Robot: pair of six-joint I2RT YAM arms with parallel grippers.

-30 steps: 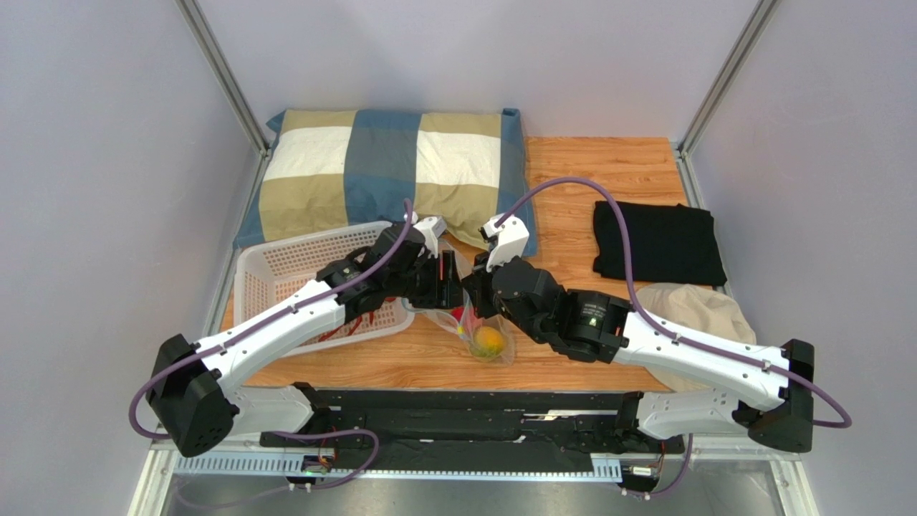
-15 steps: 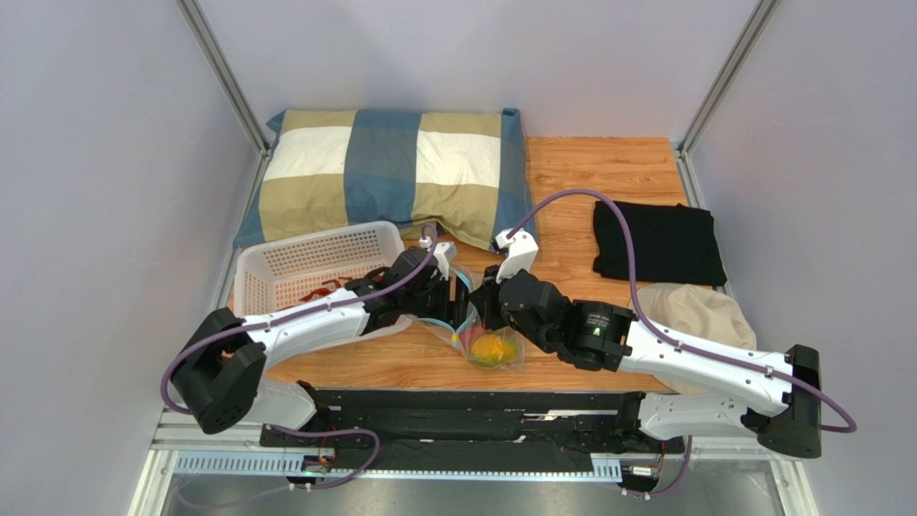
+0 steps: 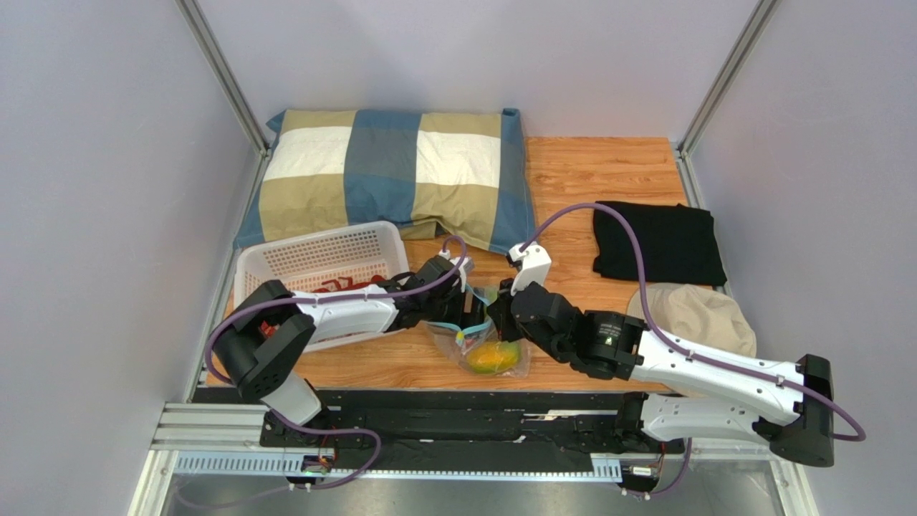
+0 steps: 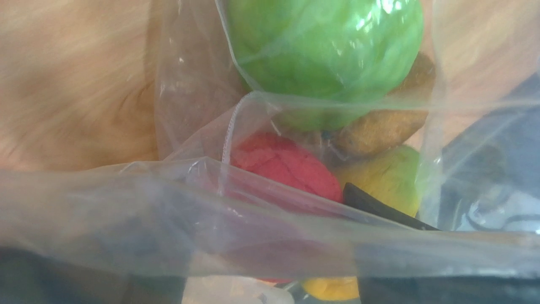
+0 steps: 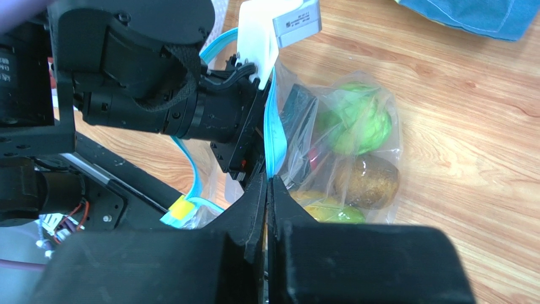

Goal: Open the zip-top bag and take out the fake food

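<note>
Overhead view far; wrist views close, sharing zip-top bag [image 4: 184, 95].

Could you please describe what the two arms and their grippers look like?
Both the left arm and right arm have white link shells between black joint housings, each with a purple cable looping along it. A white camera mount sits at each wrist. The right gripper is black and tapers to a narrow tip; the left gripper is black too.
</note>
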